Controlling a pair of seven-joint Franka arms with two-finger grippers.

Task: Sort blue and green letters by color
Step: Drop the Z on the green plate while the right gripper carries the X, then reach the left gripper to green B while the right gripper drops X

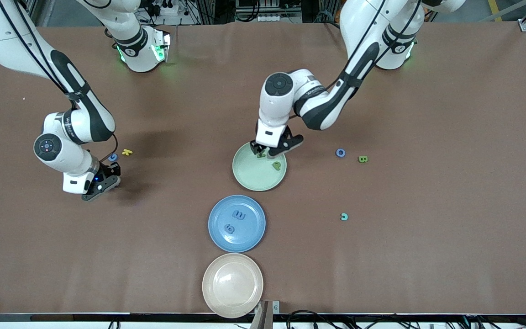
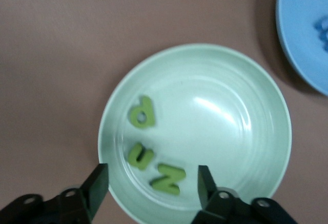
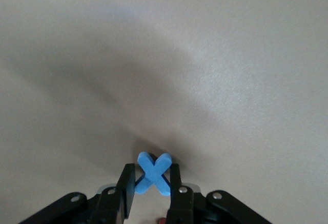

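My left gripper (image 1: pixel 264 153) is open and empty low over the pale green plate (image 1: pixel 254 180), at its edge nearest the arms. In the left wrist view this gripper (image 2: pixel 151 185) stands over the green plate (image 2: pixel 230 131), which holds three olive green letters: one (image 2: pixel 142 112), a second (image 2: pixel 141 156) and a third (image 2: pixel 168 178) between the jaws. My right gripper (image 3: pixel 150 185) is shut on a blue X letter (image 3: pixel 154 172) just above the table. In the front view that gripper (image 1: pixel 104 182) hides the X.
The blue plate (image 1: pixel 249 237) holds two blue letters (image 1: pixel 239 215) (image 1: pixel 229 228). A beige plate (image 1: pixel 232 285) lies nearest the camera. A blue letter (image 1: pixel 113 157) and a yellow letter (image 1: pixel 127 152) lie by the right gripper. A blue O (image 1: pixel 340 152), a green B (image 1: pixel 362 159) and a teal letter (image 1: pixel 344 216) lie toward the left arm's end.
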